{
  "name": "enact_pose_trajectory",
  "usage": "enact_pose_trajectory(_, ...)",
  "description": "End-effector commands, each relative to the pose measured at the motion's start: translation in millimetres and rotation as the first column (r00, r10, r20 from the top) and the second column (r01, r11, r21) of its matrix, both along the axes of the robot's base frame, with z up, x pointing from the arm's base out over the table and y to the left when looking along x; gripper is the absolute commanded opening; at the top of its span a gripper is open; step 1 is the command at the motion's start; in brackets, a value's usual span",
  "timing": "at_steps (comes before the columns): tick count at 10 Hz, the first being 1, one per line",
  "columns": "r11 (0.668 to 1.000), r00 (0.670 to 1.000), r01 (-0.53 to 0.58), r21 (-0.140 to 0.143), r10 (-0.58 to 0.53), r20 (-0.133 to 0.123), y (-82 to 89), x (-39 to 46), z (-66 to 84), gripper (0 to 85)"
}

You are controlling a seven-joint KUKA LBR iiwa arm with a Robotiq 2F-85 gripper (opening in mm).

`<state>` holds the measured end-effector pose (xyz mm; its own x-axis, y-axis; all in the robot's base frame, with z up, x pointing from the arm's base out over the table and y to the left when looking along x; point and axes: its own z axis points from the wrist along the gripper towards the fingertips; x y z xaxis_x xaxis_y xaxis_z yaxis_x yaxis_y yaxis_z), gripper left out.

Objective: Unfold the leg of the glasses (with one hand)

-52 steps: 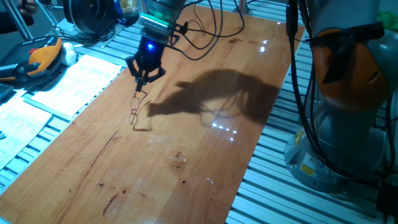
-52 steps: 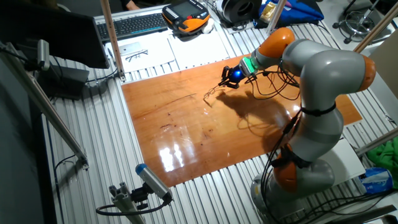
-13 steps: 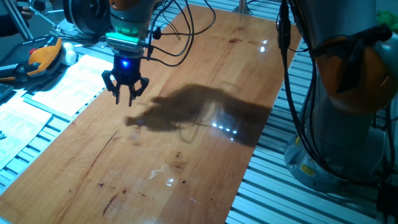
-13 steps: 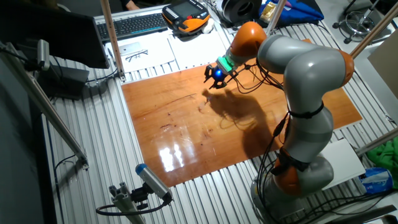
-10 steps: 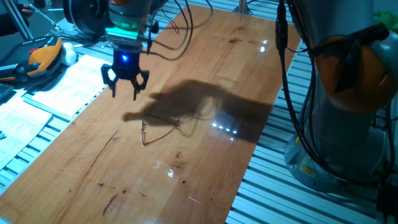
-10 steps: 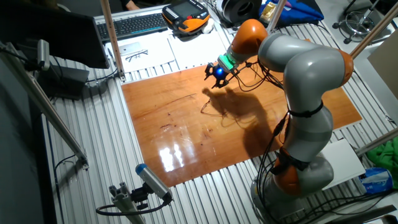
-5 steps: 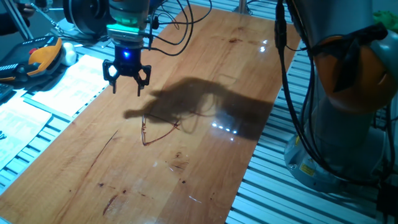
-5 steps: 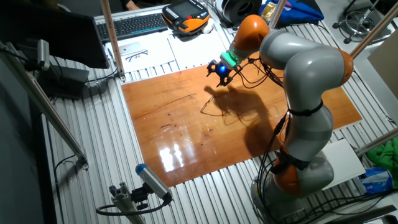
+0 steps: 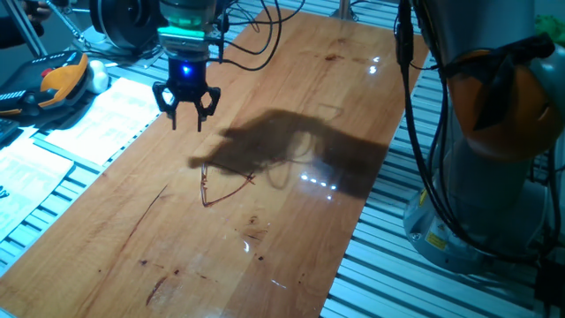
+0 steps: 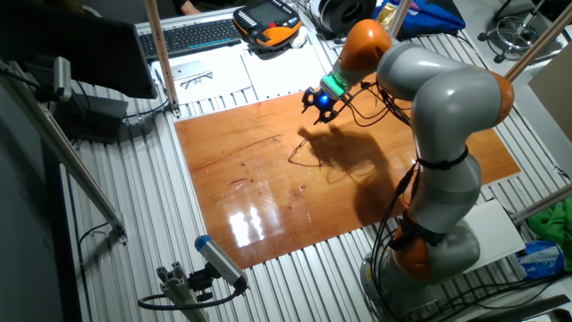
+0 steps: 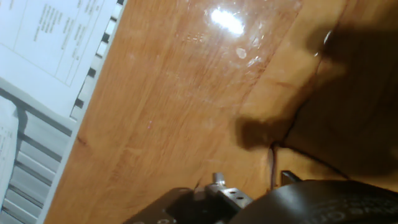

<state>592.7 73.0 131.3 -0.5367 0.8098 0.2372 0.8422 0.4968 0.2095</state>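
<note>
The end effector [image 9: 186, 119] hung above the wooden worktop [image 9: 291, 71] with its two black fingers [image 9: 172, 117] spread apart and nothing between them, a blue light glowing on its body below a teal ring. In one fixed view it was near the left long edge of the worktop, close to the white printed sheets [image 9: 106, 110] that lay on the slatted metal table [image 9: 22, 225] beside that edge. The glasses [image 9: 221, 187] lay flat on the worktop, apart from the end effector and nearer the middle of the board, at the edge of the arm's dark shadow [image 9: 291, 150]; they showed as a thin reddish-brown wire outline, with two slim lines running out at an angle from the frame. How far those legs stood open could not be told at this size. In the other fixed view the end effector [image 10: 320, 101] was over the far edge of the worktop [image 10: 268, 206], and the glasses [image 10: 299, 152] were a faint mark toward the middle of the board. The hand view looked down on wood grain, a bright glare spot and a thin dark wire [image 11: 273, 162] near the bottom of the frame, partly hidden by the black housing [image 11: 311, 202].
</note>
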Motion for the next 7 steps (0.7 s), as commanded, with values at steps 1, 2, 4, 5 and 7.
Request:
enact_pose_trajectory(1,1.0,1.0,-0.011,0.001,0.011,0.004,-4.0,-2.2,0.5,0.0)
enact_pose_trajectory(2,1.0,1.0,-0.025,0.0,0.025,0.008,-9.0,-5.1,0.3,0.0)
enact_pose_trajectory(4,0.999,0.999,-0.045,0.006,0.045,0.023,-19.6,-13.7,-6.3,0.0)
enact_pose_trajectory(5,0.999,0.998,-0.053,0.004,0.052,0.035,-23.1,-18.8,-10.3,0.0)
enact_pose_trajectory(7,0.999,0.998,-0.053,-0.01,0.053,0.044,-21.7,-27.0,-13.5,0.0)
